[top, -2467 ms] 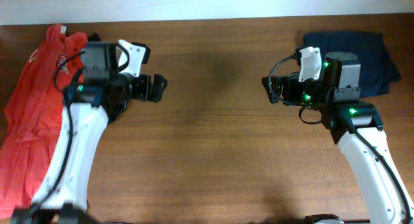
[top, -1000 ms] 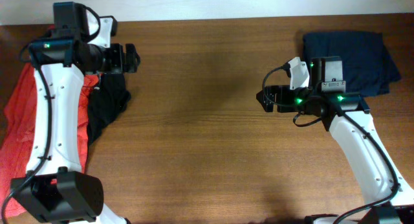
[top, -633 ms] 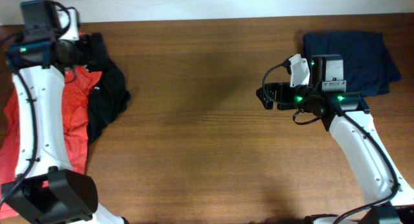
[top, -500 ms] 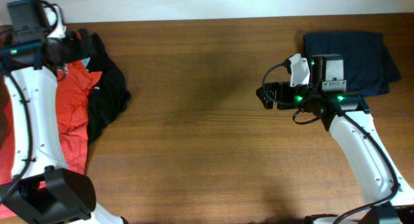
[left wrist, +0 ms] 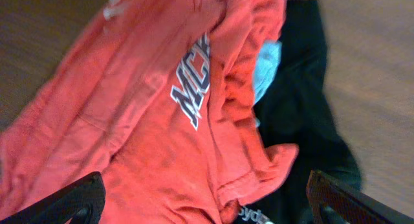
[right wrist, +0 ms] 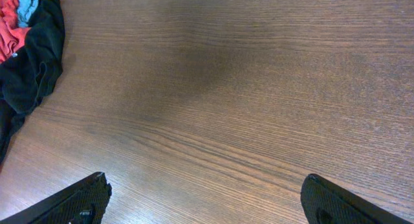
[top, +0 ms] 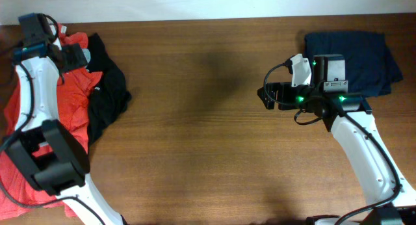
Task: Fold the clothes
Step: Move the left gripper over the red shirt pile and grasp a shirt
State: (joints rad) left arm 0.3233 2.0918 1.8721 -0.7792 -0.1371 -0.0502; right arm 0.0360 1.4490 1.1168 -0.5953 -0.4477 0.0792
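The clothes lie heaped at the table's left end. An orange-red T-shirt (top: 39, 114) with dark, white-edged chest lettering (left wrist: 193, 83) is on top, crumpled. A black garment (top: 107, 95) lies along its right side, and a pale blue piece (left wrist: 266, 67) peeks out between them. My left gripper (top: 77, 56) hovers open over the heap's far end, its fingers (left wrist: 71, 201) spread wide above the red cloth with nothing between them. A folded navy piece (top: 361, 52) lies at the back right. My right gripper (top: 265, 96) stands open over bare wood beside it, holding nothing.
The brown wooden table (top: 208, 134) stretches between the two arms. In the right wrist view the black garment (right wrist: 29, 62) shows far off at the top left. The table's back edge meets a pale wall (top: 208, 4).
My left arm has swung from the table's inner left out to the far left corner, over the heap. It stays open. The right arm has barely moved.
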